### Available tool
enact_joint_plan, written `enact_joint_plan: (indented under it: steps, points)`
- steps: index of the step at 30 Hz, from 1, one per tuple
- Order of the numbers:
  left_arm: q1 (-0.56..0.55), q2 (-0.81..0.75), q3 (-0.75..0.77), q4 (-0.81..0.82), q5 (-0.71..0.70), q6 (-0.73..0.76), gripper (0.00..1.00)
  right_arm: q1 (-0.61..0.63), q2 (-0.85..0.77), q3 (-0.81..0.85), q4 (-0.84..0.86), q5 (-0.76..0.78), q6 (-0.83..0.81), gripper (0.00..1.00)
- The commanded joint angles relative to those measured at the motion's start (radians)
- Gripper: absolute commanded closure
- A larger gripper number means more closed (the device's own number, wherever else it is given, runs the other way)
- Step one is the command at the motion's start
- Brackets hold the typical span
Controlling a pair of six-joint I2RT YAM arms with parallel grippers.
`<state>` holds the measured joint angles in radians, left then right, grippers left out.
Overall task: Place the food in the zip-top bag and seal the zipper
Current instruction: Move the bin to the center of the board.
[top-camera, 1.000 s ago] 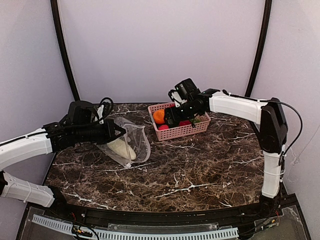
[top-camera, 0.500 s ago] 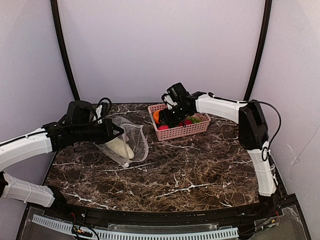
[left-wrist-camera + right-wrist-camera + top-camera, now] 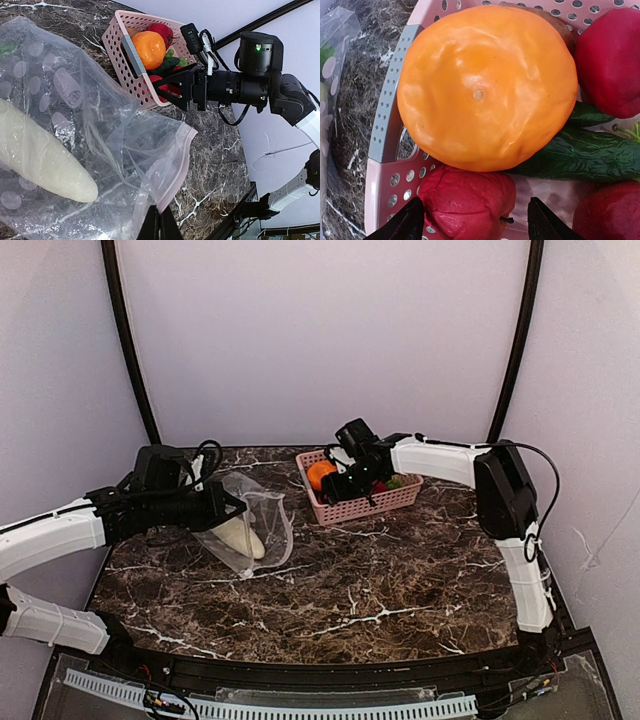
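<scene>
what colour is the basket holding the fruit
Pink, with rows of small round holes. The basket shows best in the left wrist view.

Pale lavender walls [image 3: 320, 330] left, far, right — plain, evenly lit. Black curved poles [image 3: 127, 340] in far corners. Dark brown marble counter [image 3: 400, 585], white veining — white slotted strip [image 3: 300, 708] along near edge.

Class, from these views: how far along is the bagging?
Done: the cream-white vegetable lies in the zip-top bag. In hand: the left end effector pinches the bag's edge; the open right end effector hovers over the food in the basket. Left: bagging that food, sealing the zipper.
</scene>
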<state>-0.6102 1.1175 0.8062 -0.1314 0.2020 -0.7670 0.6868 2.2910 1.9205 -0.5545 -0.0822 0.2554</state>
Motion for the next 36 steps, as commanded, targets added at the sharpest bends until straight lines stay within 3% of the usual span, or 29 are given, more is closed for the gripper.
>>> enact_joint_plan:
  steps: [1,12,24,36]
  points:
    - [0.008,-0.028,-0.037,-0.005,0.009,-0.01,0.99,-0.003,-0.077,-0.124,-0.041,0.0,-0.002,0.32]
    - [0.01,-0.086,-0.059,-0.033,-0.013,-0.013,0.99,-0.003,-0.279,-0.395,-0.036,0.036,0.007,0.32]
    - [0.01,-0.092,-0.04,-0.038,0.0,-0.006,0.99,0.002,-0.22,-0.376,0.003,-0.006,0.025,0.3]
    - [0.01,-0.082,-0.024,-0.039,0.002,0.003,0.99,0.003,-0.219,-0.365,0.016,-0.014,0.04,0.51]
